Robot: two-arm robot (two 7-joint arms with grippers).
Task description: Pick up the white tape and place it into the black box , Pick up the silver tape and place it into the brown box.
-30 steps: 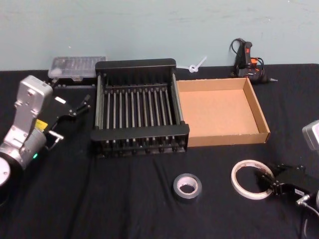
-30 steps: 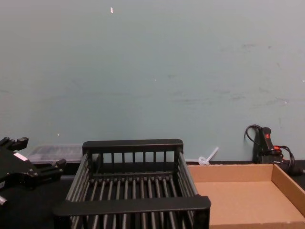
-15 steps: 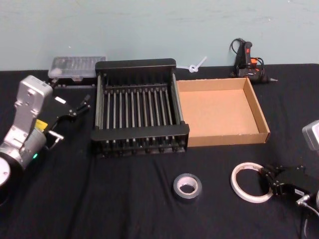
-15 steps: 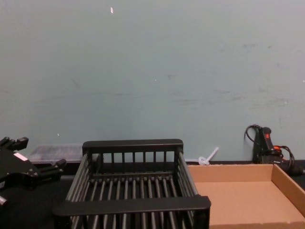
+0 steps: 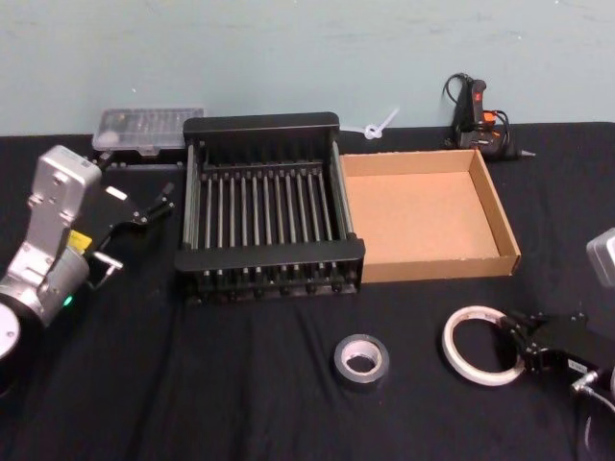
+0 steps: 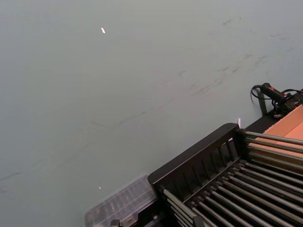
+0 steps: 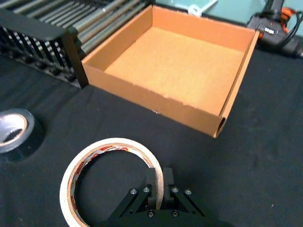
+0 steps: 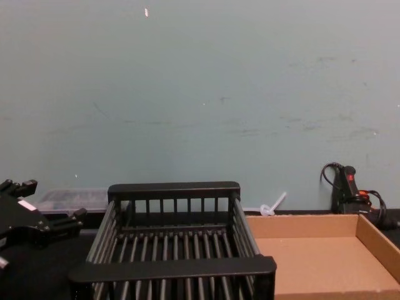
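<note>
The left pincer [image 5: 154,206] hovers open beside the black box [image 5: 269,206]. The silver tape [image 5: 361,359] lies on the table [image 5: 240,384]. The right pincer [image 7: 159,188] pinches the white tape [image 7: 111,177]'s rim, its body cut off, near the brown box [image 5: 428,216].

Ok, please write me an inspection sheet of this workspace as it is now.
Surface: black cloth table.
Job's things: flat white tape roll and grey-silver duct tape roll lie on the cloth; black slatted crate and tan cardboard box hold nothing.
Clutter: clear plastic case, black glue gun, white zip tie at the rear.
Grippers: right pincer shut on the white roll's rim; left pincer open, parked beside the crate.
Cables: glue gun cord.
Surroundings: teal wall.
</note>
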